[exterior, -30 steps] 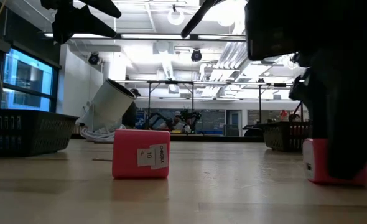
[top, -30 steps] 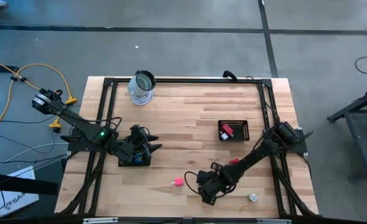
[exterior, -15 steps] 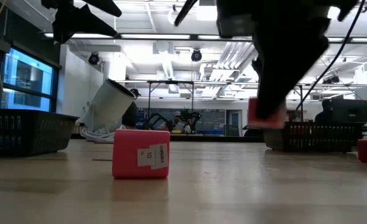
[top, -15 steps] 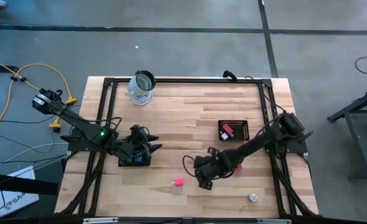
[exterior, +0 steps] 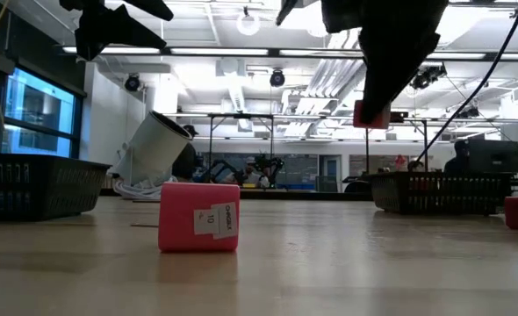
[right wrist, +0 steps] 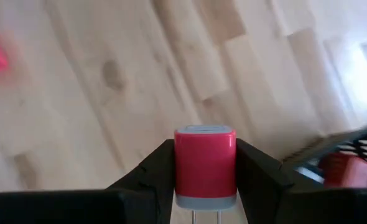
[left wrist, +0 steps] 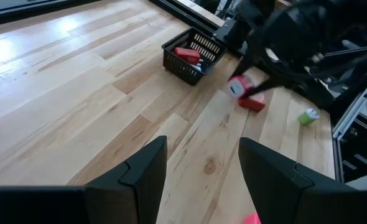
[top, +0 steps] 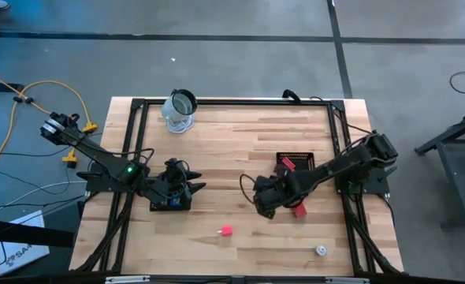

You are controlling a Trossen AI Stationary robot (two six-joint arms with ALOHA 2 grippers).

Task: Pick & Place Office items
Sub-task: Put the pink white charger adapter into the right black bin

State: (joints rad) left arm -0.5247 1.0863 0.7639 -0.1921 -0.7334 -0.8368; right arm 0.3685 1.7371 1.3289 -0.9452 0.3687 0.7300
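Right tool (right wrist: 205,165) clamped on the red charger block (right wrist: 205,160) has lifted it off the surface (top: 232,142) toward the mesh tray (top: 306,170); left tool (left wrist: 202,168) apart, idle

Overhead, table-level and two wrist cameras share the table (top: 217,150)

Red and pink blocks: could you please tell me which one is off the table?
The red block pinched in the right gripper, lifted above the table. The pink block and another red block lie on the wood.
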